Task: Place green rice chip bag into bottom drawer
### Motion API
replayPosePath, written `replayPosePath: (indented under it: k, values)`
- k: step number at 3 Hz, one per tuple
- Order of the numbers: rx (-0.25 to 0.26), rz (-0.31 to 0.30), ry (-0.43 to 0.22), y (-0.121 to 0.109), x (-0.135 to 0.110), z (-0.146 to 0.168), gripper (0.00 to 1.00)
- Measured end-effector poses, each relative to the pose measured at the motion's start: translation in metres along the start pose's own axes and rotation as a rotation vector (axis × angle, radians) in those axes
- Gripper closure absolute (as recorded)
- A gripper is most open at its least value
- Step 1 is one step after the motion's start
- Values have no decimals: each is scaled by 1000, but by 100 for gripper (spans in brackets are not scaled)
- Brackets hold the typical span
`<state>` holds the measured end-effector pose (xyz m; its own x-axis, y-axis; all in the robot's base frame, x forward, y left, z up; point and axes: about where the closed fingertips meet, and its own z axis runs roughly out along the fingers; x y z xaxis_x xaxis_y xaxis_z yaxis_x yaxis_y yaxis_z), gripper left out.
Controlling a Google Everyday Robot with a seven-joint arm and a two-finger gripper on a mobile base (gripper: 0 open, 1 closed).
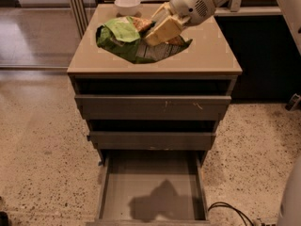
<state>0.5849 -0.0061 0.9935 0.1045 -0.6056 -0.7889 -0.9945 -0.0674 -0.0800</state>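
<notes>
The green rice chip bag (123,37) is crumpled, bright green with orange and white print, and is over the back middle of the cabinet top (207,60). My gripper (160,30) comes in from the upper right and is shut on the bag's right part. I cannot tell if the bag still touches the top. The bottom drawer (153,187) is pulled out wide open below, its flat floor bare except for a dark shadow. The two upper drawers are only slightly out.
A small white bowl (128,4) stands at the back of the cabinet top, just behind the bag. A black cable (230,211) lies on the speckled floor at the drawer's right. My white body (292,197) shows only at the lower right corner.
</notes>
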Motion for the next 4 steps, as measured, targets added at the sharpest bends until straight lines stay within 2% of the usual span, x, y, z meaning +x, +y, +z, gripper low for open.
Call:
replayPosePath:
  k: [1, 2, 3, 4]
  values:
    - [-64, 28, -14, 38, 4, 19, 100]
    - [-147, 89, -14, 73, 25, 47, 100]
    - [-147, 89, -14, 73, 25, 47, 100]
    - [-145, 118, -21, 83, 42, 59, 100]
